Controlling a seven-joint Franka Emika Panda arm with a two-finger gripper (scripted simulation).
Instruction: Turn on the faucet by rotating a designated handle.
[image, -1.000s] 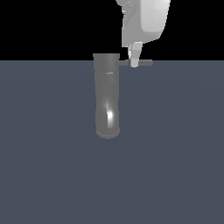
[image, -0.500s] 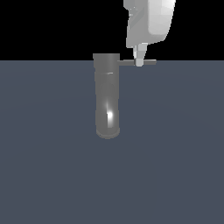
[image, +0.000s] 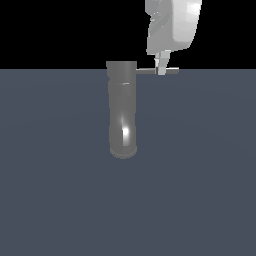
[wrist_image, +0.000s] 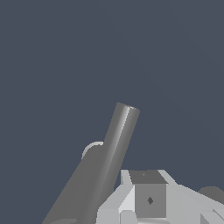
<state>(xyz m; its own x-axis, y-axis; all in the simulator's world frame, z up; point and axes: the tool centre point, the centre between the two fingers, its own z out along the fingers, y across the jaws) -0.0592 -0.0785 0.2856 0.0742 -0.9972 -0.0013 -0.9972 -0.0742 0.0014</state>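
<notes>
- Pushing the rod so that it turns, your gripper (image: 161, 68) has travelled toward the exterior view's right over the last second, from about the middle of the handle (image: 148, 71) out to its outer half.
- Exterior view: you've got the faucet (image: 122, 107) standing upright on the dark grey floor (image: 200, 175), its rounded end at the bottom, and the handle projecting sideways from near its top, raised above the floor.
- Same view: your fingertip sits right on the rod, apparently touching it; only one finger shows, so I cannot tell whether the gripper is spread or clenched, or whether it grips anything.
- Wrist view: you see a grey tube (wrist_image: 114, 144) running up past a finger (wrist_image: 146, 199); which part of the faucet that is, I cannot say, and the finger spacing stays hidden here too.
- Watch out: the contact is near the rod's free end, so a push that drifts further outward could slip off the tip and leave the faucet only partly turned.
</notes>
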